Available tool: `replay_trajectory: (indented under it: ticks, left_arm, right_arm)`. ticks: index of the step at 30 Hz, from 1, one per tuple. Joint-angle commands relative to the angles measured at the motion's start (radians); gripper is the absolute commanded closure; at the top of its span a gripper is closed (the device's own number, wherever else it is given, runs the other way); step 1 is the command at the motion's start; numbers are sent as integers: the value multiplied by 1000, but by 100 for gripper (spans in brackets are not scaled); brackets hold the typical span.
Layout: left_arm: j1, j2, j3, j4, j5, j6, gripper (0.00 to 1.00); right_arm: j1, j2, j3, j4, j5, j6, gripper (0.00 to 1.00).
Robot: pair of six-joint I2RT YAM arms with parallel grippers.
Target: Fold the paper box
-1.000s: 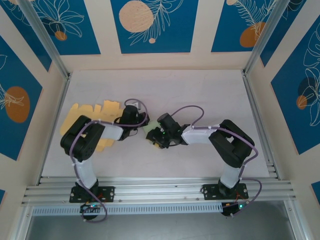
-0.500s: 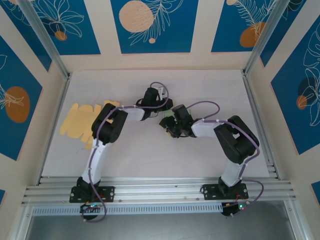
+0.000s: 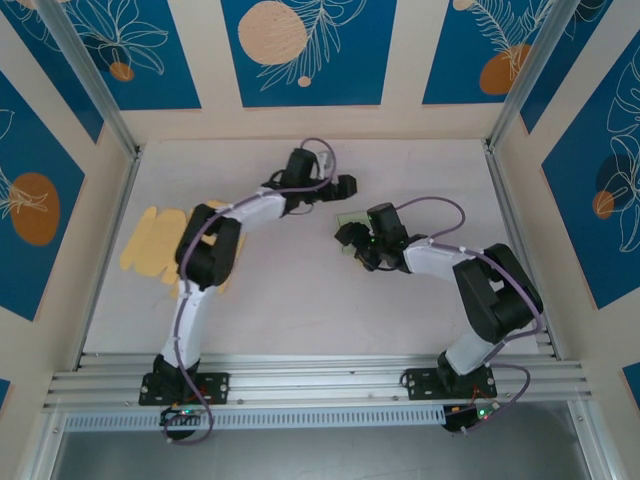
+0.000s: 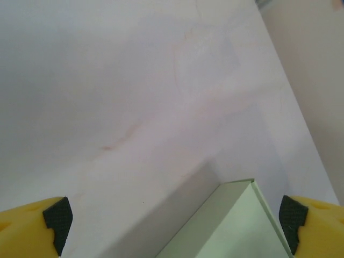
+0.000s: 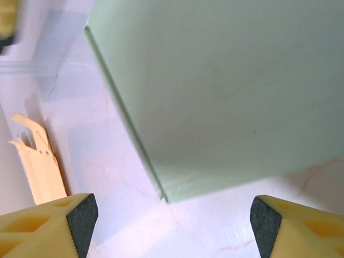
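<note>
Paper box (image 3: 350,221): pale green, one item, judged at or near its finished state.

Left tool (image 4: 174,217): jaws stood wide apart, gripping nothing. A corner of the box lay between the pads and just ahead of them, clear of both.

Right tool (image 5: 173,215): jaws likewise spread, nothing held. A broad flat face of the box lay just ahead of the fingertips, apart from them.

Location: the box rested on the desk (image 3: 430,170) near its middle, between the two tools, with the left one on its far side and the right one on its near side.

Progress: the box showed smooth closed faces and crisp edges, with no loose flap visible — the folding looked done, or very nearly. With both tools off it, little seemed left beyond checking the closure. The hidden sides could not be judged.

Containers: the box was the sole container. No opening showed, so its contents could not be told.

Other stock: yellow flat sheets (image 3: 150,245) lay at the left side of the desk, well apart from the box and partly under the left arm — unfolded, holding nothing.
</note>
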Motion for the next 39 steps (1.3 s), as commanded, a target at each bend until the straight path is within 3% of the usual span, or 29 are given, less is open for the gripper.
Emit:
replay_trajectory:
  ticks: [1, 5, 8, 13, 16, 21, 28, 32, 39]
  left_arm:
    - [99, -297, -138, -89, -129, 113, 0]
    - [238, -619, -456, -109, -280, 127, 0]
    - [386, -840, -693, -120, -325, 116, 0]
    - [702, -1089, -1038, -37, -202, 4, 0]
    - [815, -1152, -1137, -9, -118, -16, 0]
    - [834, -1164, -1182, -5, -110, -1, 0]
    - [837, -1184, -1212, 5, -135, 2, 0]
    - [837, -1192, -1209, -3, -131, 7, 0]
    - [837, -1202, -1204, -13, -122, 5, 0]
  right_arm:
    - [58, -63, -32, -74, -30, -41, 21]
    - [185, -86, 48, -185, 27, -138, 19]
    - [243, -37, 158, -220, 31, -232, 19]
    - [270, 181, 446, -287, -26, -346, 21]
    - [266, 364, 659, -324, -84, -413, 26]
    - [263, 626, 970, -353, -145, -456, 33]
    - [271, 899, 1255, -376, -197, -454, 38]
    - [285, 1013, 1398, -401, -224, -451, 39]
    - [307, 1148, 1596, -460, -253, -439, 55]
